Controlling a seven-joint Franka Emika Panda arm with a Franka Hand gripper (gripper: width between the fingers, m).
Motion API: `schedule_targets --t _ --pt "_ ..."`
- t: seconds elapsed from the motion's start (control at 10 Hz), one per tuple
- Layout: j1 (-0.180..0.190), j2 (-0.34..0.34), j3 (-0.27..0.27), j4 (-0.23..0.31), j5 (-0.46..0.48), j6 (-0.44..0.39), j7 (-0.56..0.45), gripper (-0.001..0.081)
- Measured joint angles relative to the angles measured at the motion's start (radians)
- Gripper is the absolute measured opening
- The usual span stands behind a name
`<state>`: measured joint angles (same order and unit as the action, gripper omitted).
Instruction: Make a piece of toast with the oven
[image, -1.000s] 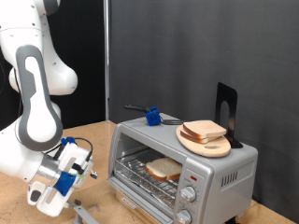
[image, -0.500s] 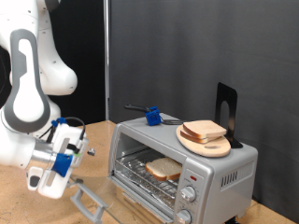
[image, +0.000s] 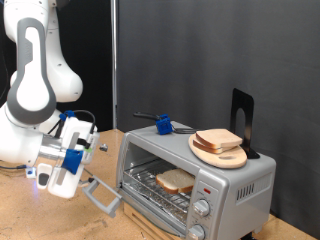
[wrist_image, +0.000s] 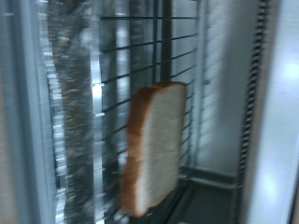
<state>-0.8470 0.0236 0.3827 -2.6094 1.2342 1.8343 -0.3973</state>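
The silver toaster oven (image: 240, 180) stands at the exterior view's lower right. One pale slice of bread (image: 176, 181) lies on the wire rack inside. The wrist view shows that slice (wrist_image: 154, 145) on the rack, slightly blurred. Two stacked slices rest on a round wooden plate (image: 236, 160) on top of the oven. The oven door (image: 104, 197) is partly raised, with its outer edge by my gripper (image: 80, 183). The gripper sits to the exterior view's left of the oven. Its fingers do not show clearly in either view.
A blue-handled utensil (image: 162, 124) and a black stand (image: 242, 112) sit on the oven top behind the plate. Two round knobs (image: 205, 208) are on the oven's front right. A dark curtain hangs behind. The wooden table (image: 30, 215) extends to the exterior view's left.
The gripper has risen. The door's outer edge has come up with it from near the table.
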Motion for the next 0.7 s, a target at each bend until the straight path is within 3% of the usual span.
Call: schedule_targets --t 0.7 --pt "0.062 -0.154 0.081 -0.111 0.097 -0.047 0.009 0.0805"
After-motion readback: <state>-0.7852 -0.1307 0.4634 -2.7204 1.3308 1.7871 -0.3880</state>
